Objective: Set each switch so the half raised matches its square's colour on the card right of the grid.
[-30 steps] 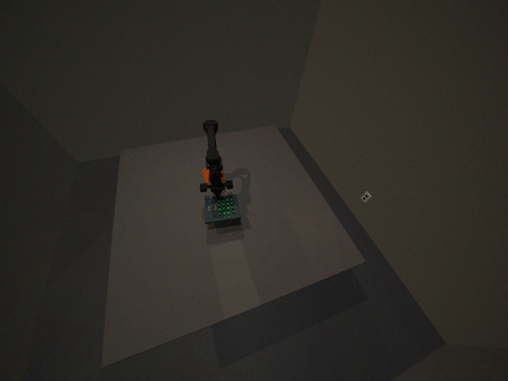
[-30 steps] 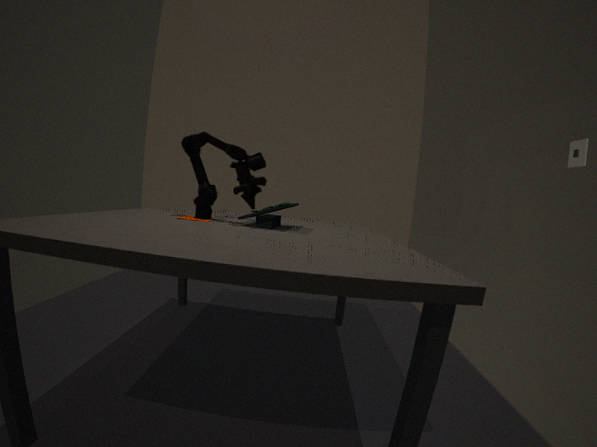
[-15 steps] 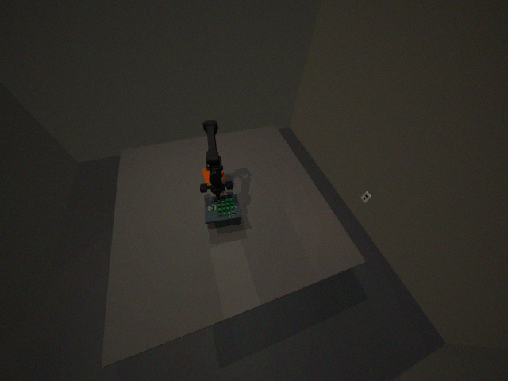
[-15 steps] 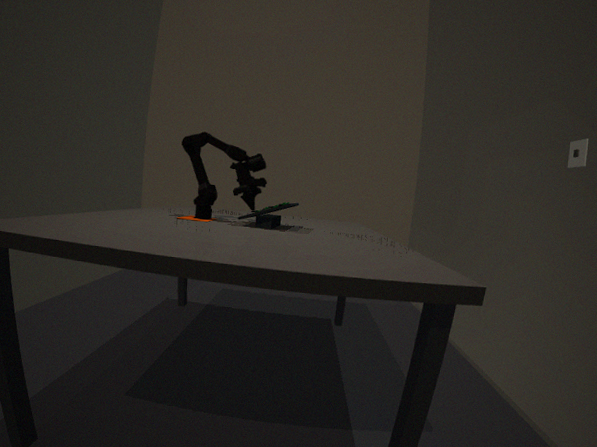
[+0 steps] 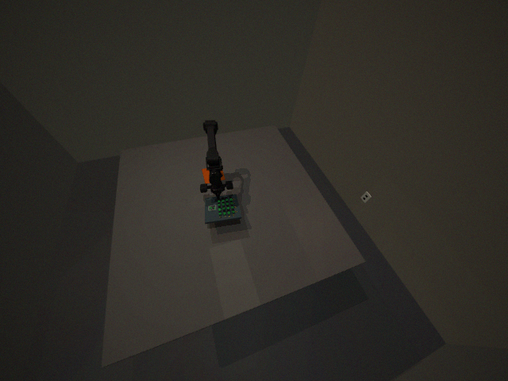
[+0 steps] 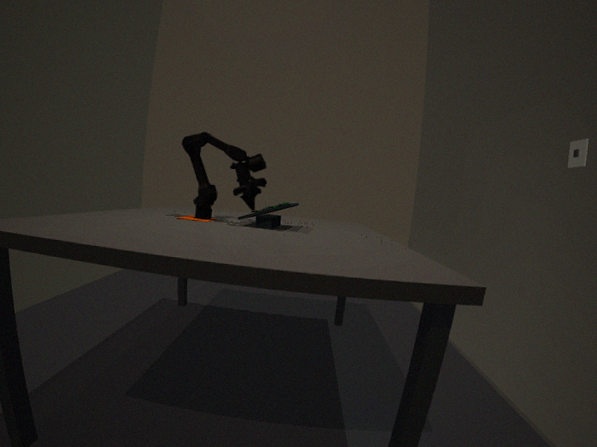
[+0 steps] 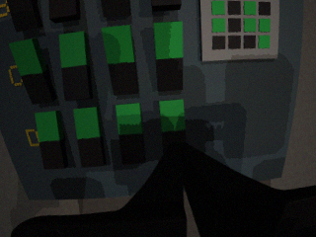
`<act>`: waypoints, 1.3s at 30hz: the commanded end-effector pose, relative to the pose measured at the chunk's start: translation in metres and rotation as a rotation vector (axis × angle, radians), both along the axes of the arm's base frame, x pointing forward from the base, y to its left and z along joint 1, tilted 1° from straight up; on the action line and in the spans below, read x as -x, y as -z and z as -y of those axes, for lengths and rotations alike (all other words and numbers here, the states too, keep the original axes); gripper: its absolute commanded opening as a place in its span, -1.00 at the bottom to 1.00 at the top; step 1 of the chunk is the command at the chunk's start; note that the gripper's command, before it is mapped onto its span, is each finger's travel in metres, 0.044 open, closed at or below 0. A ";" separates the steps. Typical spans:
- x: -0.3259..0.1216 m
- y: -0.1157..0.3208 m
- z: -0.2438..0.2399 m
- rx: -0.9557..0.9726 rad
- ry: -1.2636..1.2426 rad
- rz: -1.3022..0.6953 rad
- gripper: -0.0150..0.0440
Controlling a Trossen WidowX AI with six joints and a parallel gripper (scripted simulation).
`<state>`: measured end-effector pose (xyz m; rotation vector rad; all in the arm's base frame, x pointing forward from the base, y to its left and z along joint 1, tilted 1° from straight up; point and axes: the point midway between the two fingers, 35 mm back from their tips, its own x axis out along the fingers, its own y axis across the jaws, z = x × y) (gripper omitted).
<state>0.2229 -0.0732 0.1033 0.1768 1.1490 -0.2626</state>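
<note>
The tilted blue-grey panel [image 5: 211, 217] [image 6: 251, 215] [image 7: 267, 94] carries a grid of switches with green far halves and dark near halves. My gripper [image 5: 218, 198] [image 6: 253, 209] [image 7: 177, 150] is shut and holds nothing. Its tips are over the dark near half of the row D switch [image 7: 172, 116] beside the card side, touching or just above it; they partly hide that half. The card [image 5: 212, 207] [image 7: 239, 53] shows a nearest row of three dark squares then green at the right. The row before it reads green, dark, green, green. The card's far row is cut off in the wrist view.
The row C switch [image 7: 169, 56] stands just beyond the tips. Another row D switch [image 7: 129, 133] is close to their left. The panel rests on a dark block [image 6: 268, 221]. An orange patch [image 5: 205, 176] [image 6: 185, 218] lies at the arm's base on the table [image 5: 163, 266] [image 6: 209, 245].
</note>
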 end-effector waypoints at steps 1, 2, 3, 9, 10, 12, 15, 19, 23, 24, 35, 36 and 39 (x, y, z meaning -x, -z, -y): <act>-0.001 0.001 -0.001 -0.003 -0.005 0.002 -0.49; -0.001 0.001 -0.001 -0.003 -0.005 0.002 -0.49; -0.001 0.001 -0.001 -0.003 -0.005 0.002 -0.49; -0.001 0.002 -0.001 -0.003 -0.005 0.002 -0.49; -0.001 0.002 -0.001 -0.003 -0.005 0.002 -0.49; -0.001 0.002 -0.001 -0.003 -0.005 0.002 -0.49; -0.001 0.002 -0.001 -0.003 -0.005 0.002 -0.49; -0.001 0.003 0.000 -0.003 -0.005 0.002 -0.49; -0.002 0.003 0.000 -0.003 -0.005 0.002 -0.49; -0.002 0.004 0.000 -0.003 -0.005 0.002 -0.49; -0.002 0.005 0.000 -0.003 -0.005 0.002 -0.49; -0.002 0.005 0.000 -0.003 -0.005 0.002 -0.49; -0.002 0.005 0.000 -0.003 -0.005 0.002 -0.49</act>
